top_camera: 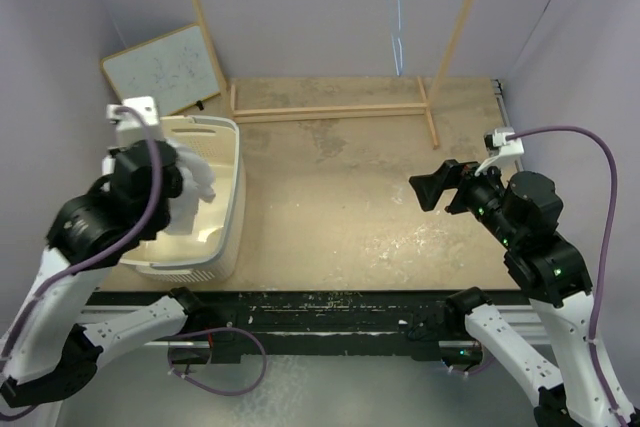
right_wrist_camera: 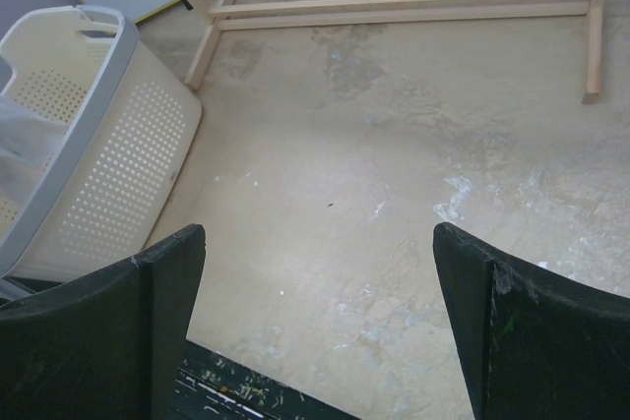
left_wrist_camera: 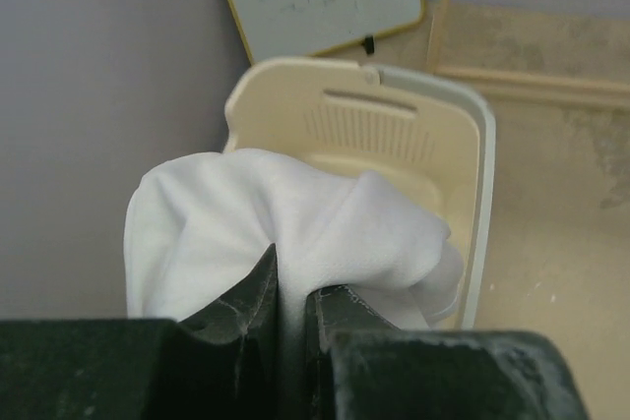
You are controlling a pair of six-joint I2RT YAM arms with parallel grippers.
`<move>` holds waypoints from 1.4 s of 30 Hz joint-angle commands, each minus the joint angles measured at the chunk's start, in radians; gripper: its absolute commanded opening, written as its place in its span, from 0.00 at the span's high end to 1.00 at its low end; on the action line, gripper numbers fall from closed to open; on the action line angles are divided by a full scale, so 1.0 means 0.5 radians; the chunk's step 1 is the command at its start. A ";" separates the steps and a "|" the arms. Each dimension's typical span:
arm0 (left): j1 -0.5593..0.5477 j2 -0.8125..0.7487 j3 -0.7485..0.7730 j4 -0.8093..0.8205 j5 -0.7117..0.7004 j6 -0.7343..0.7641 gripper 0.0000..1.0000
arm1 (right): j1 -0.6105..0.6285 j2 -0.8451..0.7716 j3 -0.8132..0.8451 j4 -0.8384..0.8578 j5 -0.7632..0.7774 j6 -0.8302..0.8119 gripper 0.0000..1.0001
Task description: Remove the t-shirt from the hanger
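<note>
The white t-shirt [left_wrist_camera: 295, 223] is bunched up and pinched between the fingers of my left gripper [left_wrist_camera: 292, 287], held over the cream laundry basket [left_wrist_camera: 413, 115]. In the top view the t-shirt [top_camera: 200, 179] shows as a white bundle at my left gripper [top_camera: 185, 179] above the basket [top_camera: 225, 207]. The light-blue wire hanger [top_camera: 397, 42] hangs bare from the rack at the back, with nothing on it. My right gripper [top_camera: 432, 190] is open and empty above the table's right half; in its wrist view its fingers [right_wrist_camera: 492, 292] stand wide apart over bare table.
A wooden rack [top_camera: 330, 109] with slanted poles stands at the back. A small whiteboard [top_camera: 165, 69] leans against the back left wall. The basket also shows in the right wrist view [right_wrist_camera: 108, 154] at the left. Purple walls close in both sides.
</note>
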 commanded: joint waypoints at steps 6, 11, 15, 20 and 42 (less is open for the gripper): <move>0.000 0.140 -0.402 -0.023 0.226 -0.236 0.34 | -0.005 -0.023 0.036 0.009 -0.012 0.021 0.02; 0.002 0.041 -0.416 0.154 0.356 -0.158 0.08 | -0.005 -0.041 0.022 -0.019 0.003 0.023 0.02; 0.000 -0.100 -0.540 0.459 0.782 -0.033 0.06 | -0.005 -0.060 -0.026 -0.025 0.016 0.035 0.01; -0.001 -0.281 -0.930 1.018 1.589 0.136 0.05 | -0.005 -0.054 -0.113 -0.039 0.031 0.038 0.02; 0.001 -0.518 -1.372 1.260 1.863 0.201 0.01 | -0.005 0.176 -0.035 -0.029 0.588 0.120 0.00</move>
